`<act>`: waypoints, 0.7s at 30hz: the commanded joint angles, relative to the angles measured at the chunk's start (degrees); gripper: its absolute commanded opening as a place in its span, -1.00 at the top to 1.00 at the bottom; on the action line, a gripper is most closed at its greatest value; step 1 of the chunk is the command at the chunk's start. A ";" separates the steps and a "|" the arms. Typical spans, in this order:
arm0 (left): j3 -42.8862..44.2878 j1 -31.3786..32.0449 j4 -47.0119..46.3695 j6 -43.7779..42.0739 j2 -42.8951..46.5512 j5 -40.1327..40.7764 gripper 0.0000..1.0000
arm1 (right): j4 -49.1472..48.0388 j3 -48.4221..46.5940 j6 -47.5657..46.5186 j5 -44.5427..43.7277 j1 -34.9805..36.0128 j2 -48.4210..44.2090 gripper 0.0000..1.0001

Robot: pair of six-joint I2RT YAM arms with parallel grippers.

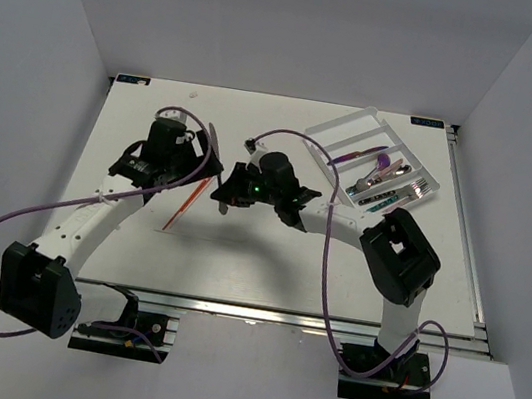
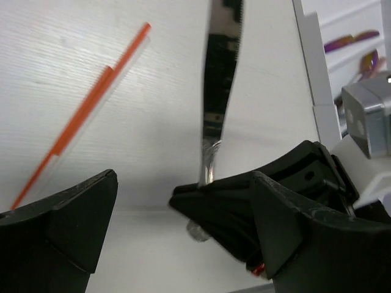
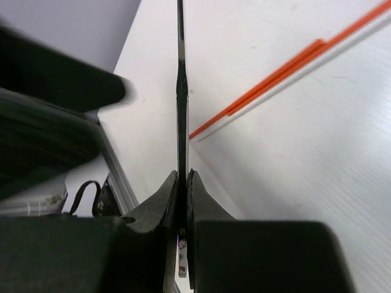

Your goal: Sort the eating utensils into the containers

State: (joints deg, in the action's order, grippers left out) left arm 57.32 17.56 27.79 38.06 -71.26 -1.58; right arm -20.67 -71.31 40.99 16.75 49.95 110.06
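Looking at a silver knife (image 2: 220, 79) with a serrated blade, up off the desk (image 2: 153, 152) around the middle. Pinched tight at the handle end by the right claw (image 3: 182, 177), clamped flat on the metal, blade sticking straight out past the tips. Sitting in the gap of the left claw (image 2: 183, 177), spread wide and touching nothing. Just beside that, flat on the desk, got a thin orange stick (image 2: 85, 110). Off toward the far right corner, spotting the white cutlery tray (image 1: 339, 120), with purple-handled pieces (image 1: 359, 157) and silver forks (image 1: 404, 193) lying in its long compartments. Can't tell what kind the purple ones are.
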 commanded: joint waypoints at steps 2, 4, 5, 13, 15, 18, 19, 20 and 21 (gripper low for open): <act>10.69 0.28 10.51 -4.48 5.25 17.02 -0.96 | 1.93 3.26 7.22 -6.45 -9.05 -5.11 1.00; 12.72 0.28 13.94 -6.41 8.49 25.64 -0.96 | 3.61 5.29 10.15 -8.48 -14.67 -7.13 1.00; 12.64 0.19 14.57 -8.69 9.64 27.93 -0.96 | 5.01 5.48 11.03 -11.45 -16.36 -7.58 1.00; -3.69 0.28 7.29 -14.25 21.25 36.56 -0.96 | 20.57 -4.97 14.72 -32.65 -28.67 -4.42 1.00; -8.88 0.19 5.70 -14.07 22.92 37.09 -0.96 | 23.47 -7.43 15.78 -37.22 -29.82 -2.76 1.00; -8.72 0.19 6.22 -13.63 20.91 36.22 -0.96 | 29.09 -19.00 17.45 -38.28 -32.02 4.96 1.00; -8.72 0.19 5.27 -14.07 20.29 35.60 -0.96 | 29.97 -20.87 18.67 -38.29 -32.89 6.38 1.00; -8.80 0.19 4.91 -14.24 19.59 34.55 -0.96 | 30.59 -22.72 18.95 -37.50 -33.25 7.87 1.00; -8.46 0.19 5.17 -14.25 18.02 34.20 -0.96 | 31.55 -24.74 19.56 -37.58 -33.52 9.37 1.00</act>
State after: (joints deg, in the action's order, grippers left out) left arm 47.99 17.74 35.14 24.80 -52.40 32.73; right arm 6.15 -91.00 57.14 -17.28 17.32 116.22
